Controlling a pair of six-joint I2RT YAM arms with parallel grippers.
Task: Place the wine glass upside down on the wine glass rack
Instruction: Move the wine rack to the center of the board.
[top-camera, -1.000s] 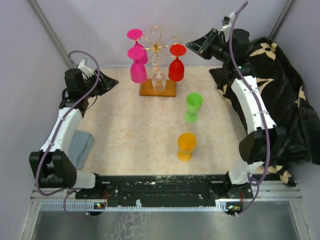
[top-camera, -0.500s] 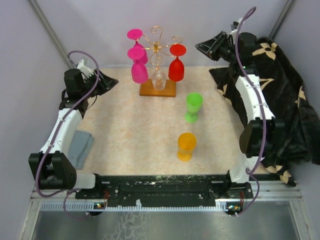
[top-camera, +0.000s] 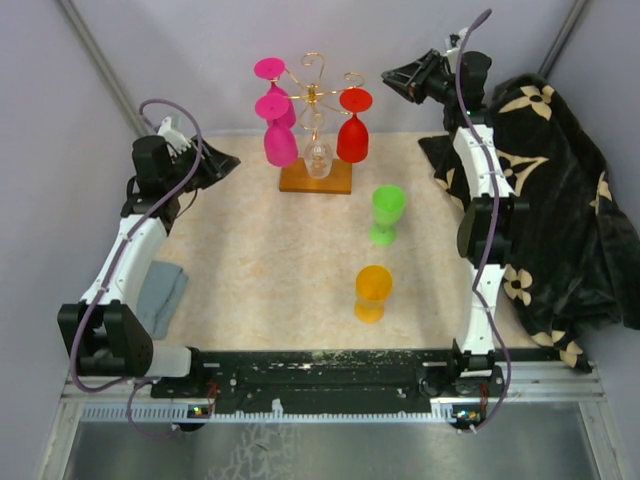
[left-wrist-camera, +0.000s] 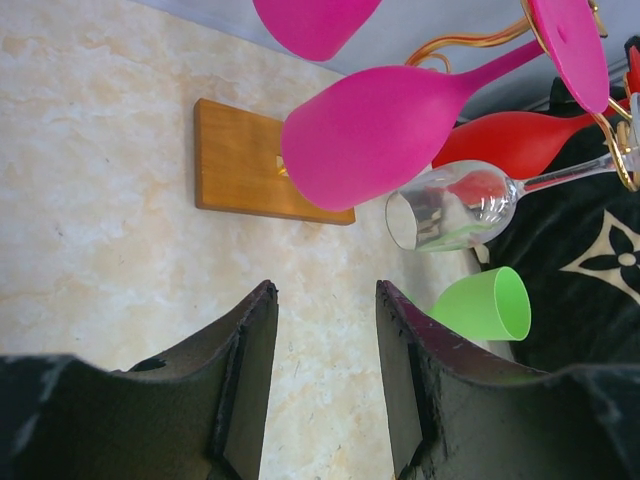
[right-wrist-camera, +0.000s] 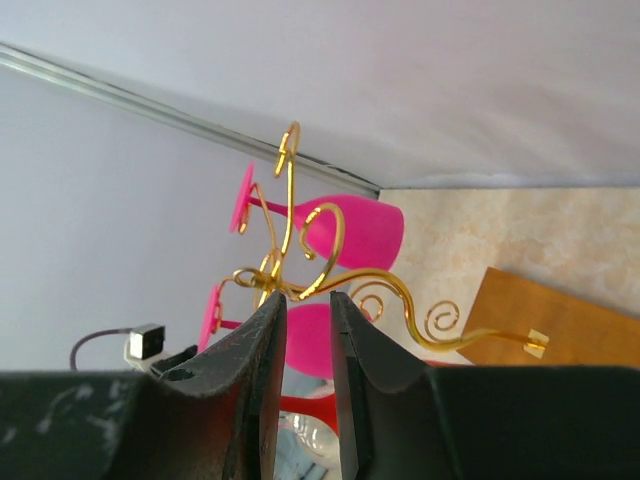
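- The thin gold wire wine glass rack (top-camera: 313, 92), on its flat orange-brown wooden base, is standing at the far middle of the beige speckled table (top-camera: 250, 270).
- A red wine glass (top-camera: 352, 138) is hanging upside down from the rack's right side, beside two pink wine glasses (top-camera: 277, 143) and a clear wine glass (top-camera: 318, 160).
- A green wine glass (top-camera: 387, 213) and an orange wine glass (top-camera: 373, 292) are standing upright on the table.
- The right gripper (right-wrist-camera: 307, 300) is hovering high, just right of the rack, showing a narrow gap and gripping nothing.
- The left gripper (left-wrist-camera: 325, 295) is hovering left of the rack, jaws moderately apart, empty.
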